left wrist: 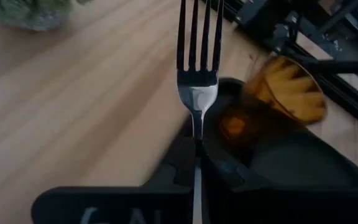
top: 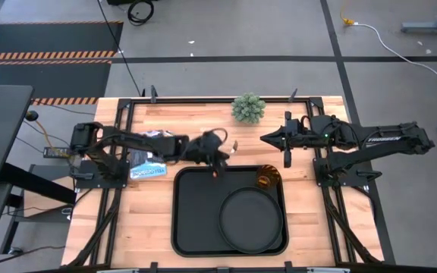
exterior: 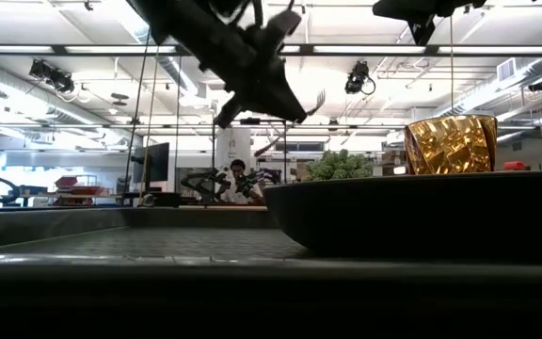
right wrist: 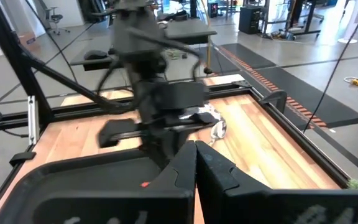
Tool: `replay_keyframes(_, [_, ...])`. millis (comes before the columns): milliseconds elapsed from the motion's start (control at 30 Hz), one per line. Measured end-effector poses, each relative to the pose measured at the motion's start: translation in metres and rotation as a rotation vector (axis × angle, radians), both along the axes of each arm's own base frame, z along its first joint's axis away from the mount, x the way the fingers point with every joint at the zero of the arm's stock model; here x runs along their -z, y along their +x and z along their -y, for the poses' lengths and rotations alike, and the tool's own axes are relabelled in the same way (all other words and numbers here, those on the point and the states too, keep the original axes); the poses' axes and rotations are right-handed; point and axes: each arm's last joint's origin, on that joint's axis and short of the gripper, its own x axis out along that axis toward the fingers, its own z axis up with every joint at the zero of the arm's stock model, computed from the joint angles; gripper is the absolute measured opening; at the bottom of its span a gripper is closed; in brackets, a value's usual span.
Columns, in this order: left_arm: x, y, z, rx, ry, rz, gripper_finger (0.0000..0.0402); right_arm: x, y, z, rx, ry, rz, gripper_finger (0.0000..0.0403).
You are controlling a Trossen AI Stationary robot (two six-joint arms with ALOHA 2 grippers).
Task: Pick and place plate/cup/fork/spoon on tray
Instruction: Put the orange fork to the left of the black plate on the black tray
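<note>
The black tray (top: 196, 220) lies at the table's near middle. The round black plate (top: 249, 220) rests on its right half, and the amber cup (top: 268, 179) stands upright in its far right corner. My left gripper (top: 220, 157) is over the tray's far edge, shut on the fork (left wrist: 197, 93), whose tines stick out above the fingers. My right gripper (top: 265, 138) is shut and empty, above the table between the green plant (top: 248, 108) and the cup. The spoon is not in view. My left gripper pinches the fork's metal neck (left wrist: 197, 134), just behind the tines, between its two fingers. The fingers lie across the fork. The fork is lifted clear and tilted, with its tines (exterior: 314, 101) raised and its orange handle end (top: 217, 173) low over the tray's far rim.
A blue-and-white packet (top: 146, 168) lies on the table under my left arm. The plant stands near the table's far edge. The tray's left half (top: 196, 205) is bare. Bare wood (top: 143, 227) shows to the left of the tray.
</note>
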Motion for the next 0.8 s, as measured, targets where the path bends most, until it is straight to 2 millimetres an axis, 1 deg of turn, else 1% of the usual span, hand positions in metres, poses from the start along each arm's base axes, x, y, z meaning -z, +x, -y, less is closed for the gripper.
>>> replay_keyframes(167, [0.001,-0.004,0.046,-0.066,-0.029,0.007,0.0016,0.002,0.000,-0.006,-0.039,-0.009,-0.022,0.0011])
replay_keyframes(333, [0.002,-0.014,0.086,-0.159,-0.052,0.035,0.0016,0.002,0.000,-0.011,-0.079,-0.030,-0.024,0.0011])
replay_keyframes(567, [0.004,-0.024,0.123,-0.276,-0.161,0.114,0.0016,0.002,-0.001,-0.018,-0.147,-0.035,-0.023,0.0011])
replay_keyframes(800, [0.026,-0.032,0.155,-0.313,-0.288,0.087,0.0016,0.003,-0.001,-0.023,-0.199,-0.065,-0.037,0.0011])
